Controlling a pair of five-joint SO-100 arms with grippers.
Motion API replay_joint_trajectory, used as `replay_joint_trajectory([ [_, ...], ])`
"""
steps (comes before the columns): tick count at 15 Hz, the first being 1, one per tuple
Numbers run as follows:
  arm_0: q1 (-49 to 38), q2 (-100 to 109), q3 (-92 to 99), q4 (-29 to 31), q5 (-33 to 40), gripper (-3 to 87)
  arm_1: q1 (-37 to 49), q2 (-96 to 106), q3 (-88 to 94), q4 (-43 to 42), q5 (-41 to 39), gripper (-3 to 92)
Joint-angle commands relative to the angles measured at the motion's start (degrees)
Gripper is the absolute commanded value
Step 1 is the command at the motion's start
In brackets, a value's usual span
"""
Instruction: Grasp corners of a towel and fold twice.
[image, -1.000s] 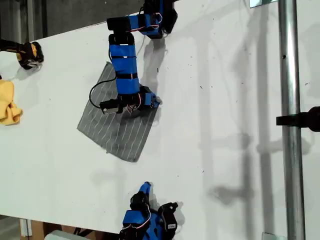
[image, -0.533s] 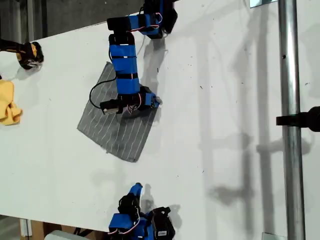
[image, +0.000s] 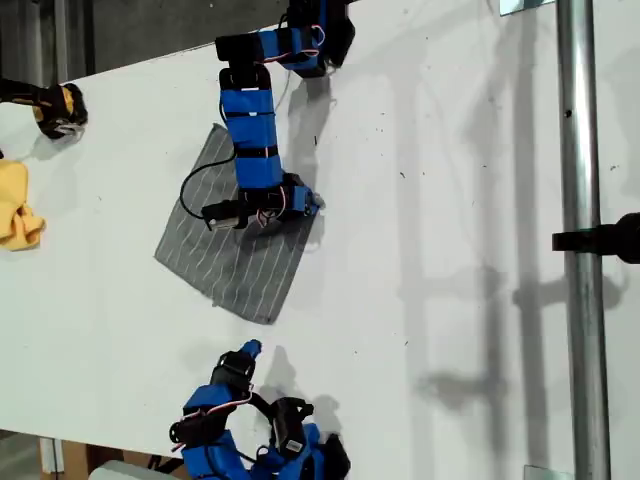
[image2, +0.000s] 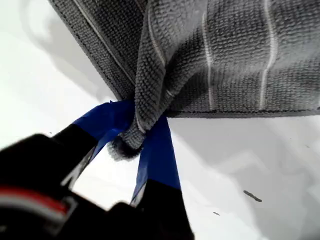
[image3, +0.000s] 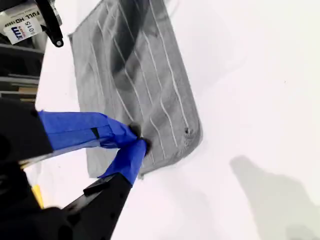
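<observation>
My first pincer (image2: 140, 145) grips a towel (image: 235, 250) corner (image2: 122, 145); my second pincer (image3: 136, 145), tips together and empty, must open and seize another.

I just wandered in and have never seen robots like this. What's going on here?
Two blue arms are working on a grey striped towel that lies spread on a white table. My first tool is pinched shut on one corner of the towel, bunching it up. My second tool hangs closed just off the towel's lowest corner in the exterior view, not touching it. No fold has been made yet.
</observation>
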Motion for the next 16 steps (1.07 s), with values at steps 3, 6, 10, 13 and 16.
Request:
replay_joint_trajectory([
  [3, -3.87, -16.52, -18.54, 4.31, 13.1, -0.8, -2.11, 1.93, -2.11, -0.44, 0.97, -0.1],
  [6, -4.75, -26.02, -30.15, 9.32, 16.26, -0.7, -2.11, 2.11, -2.11, -0.26, 1.05, -0.1],
  [10, -4.75, -30.41, -37.18, 13.54, 18.63, 18.3, -1.93, 2.2, -2.11, -0.26, 0.97, -0.1],
  [13, -4.22, -30.5, -39.37, 15.82, 22.76, 25.6, -1.58, 2.2, -2.02, -0.09, 0.62, -0.1],
  [16, -4.57, -30.5, -39.99, 16.44, 25.31, 32.4, -1.49, 2.02, -1.93, -0.09, 0.62, -0.1],
])
